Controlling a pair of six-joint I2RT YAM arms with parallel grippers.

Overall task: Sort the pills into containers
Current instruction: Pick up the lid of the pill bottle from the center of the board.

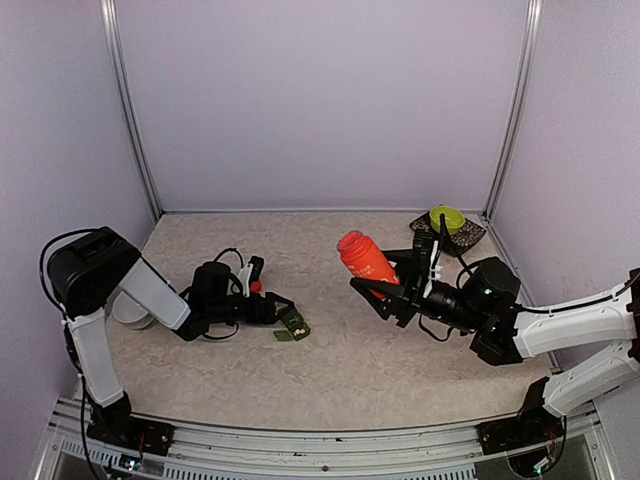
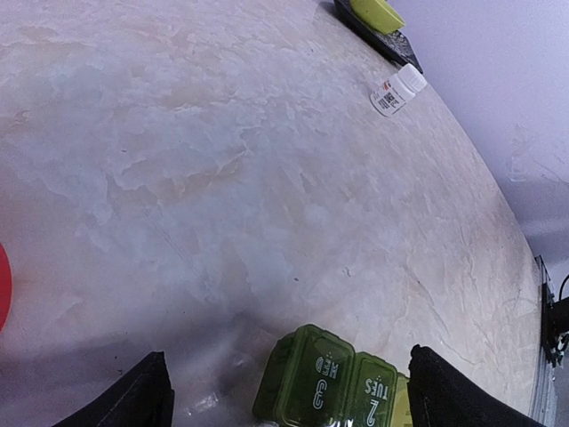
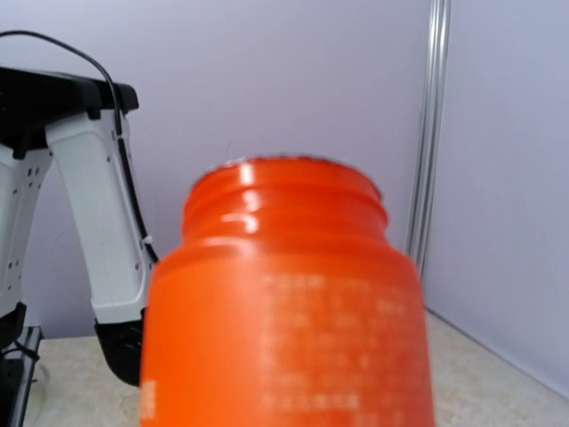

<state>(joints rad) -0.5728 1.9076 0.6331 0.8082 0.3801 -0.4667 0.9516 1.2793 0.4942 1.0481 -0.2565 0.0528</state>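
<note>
Containers (image 2: 324, 378) first: they're lying flat on the surface (image 2: 222, 178) right under my left wrist camera. It's a little strip of translucent dark green plastic, with rounded square lids joined side by side. Two lids show fully, each with pale print: a 3 with WED and a 2 with TUE. The third is only a lighter sliver at the bottom edge of that view.

My left gripper (image 2: 288, 356) is spread wide, and the strip lies between its matte black fingers (image 2: 142, 396). The finger on the left of that view is clear of the strip, with bare surface in between. The other one is just beside the strip's end, and I can't tell if it touches.

My right gripper (image 1: 378, 288) is clamped on the orange bottle (image 1: 362, 256). It's glossy plastic with a round body, held tilted with the mouth end toward the back left. From the right wrist camera the neck is uncapped with its threaded ridges showing. There's faint pale print on the body, too blurred to read.

Surface is matte beige with cloudy marbled veining. In the far right corner there's a smooth yellow-green bowl (image 1: 447, 216) on a dark patterned tray (image 1: 468, 238). The left wrist camera also catches a small white pill bottle (image 2: 397, 91) with a printed label, standing upright near that tray.
</note>
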